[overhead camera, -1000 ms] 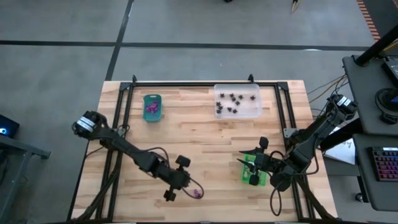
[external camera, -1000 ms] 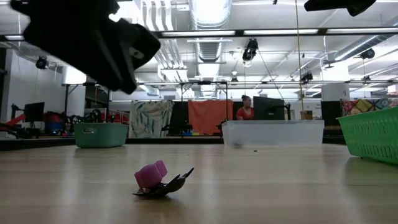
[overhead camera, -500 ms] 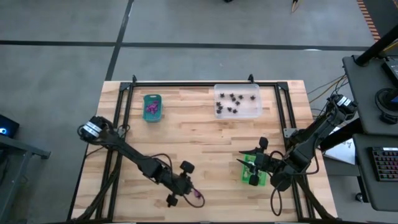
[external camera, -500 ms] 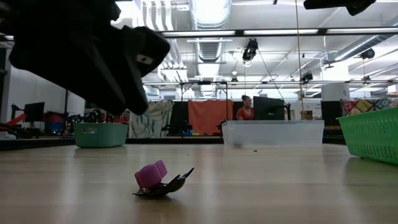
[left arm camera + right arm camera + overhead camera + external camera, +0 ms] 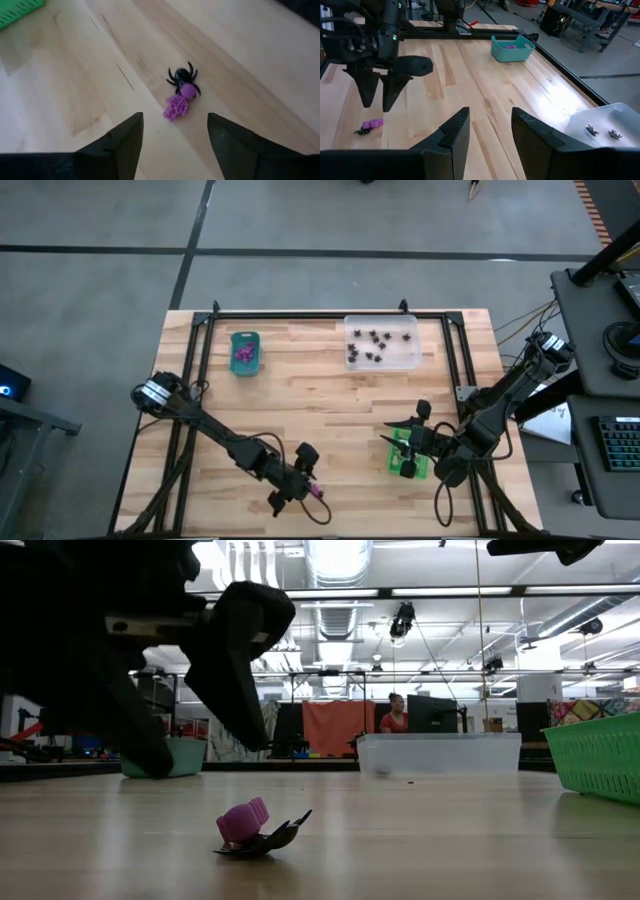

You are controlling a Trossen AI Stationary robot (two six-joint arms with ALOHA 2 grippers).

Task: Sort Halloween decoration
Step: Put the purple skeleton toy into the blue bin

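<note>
My left claw hangs half open, empty, above purple trinket touching black spider: light, stiff; pinch purple body.

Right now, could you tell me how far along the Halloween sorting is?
Nearly finished, it seems. Done: purple trinkets lie in the teal tray, black spiders in the clear tray. In hand: the left claw, open, hangs over the last loose pair, a purple trinket touching a black spider. Left: both need trays. The right claw waits, holding nothing, over the green tray.
</note>
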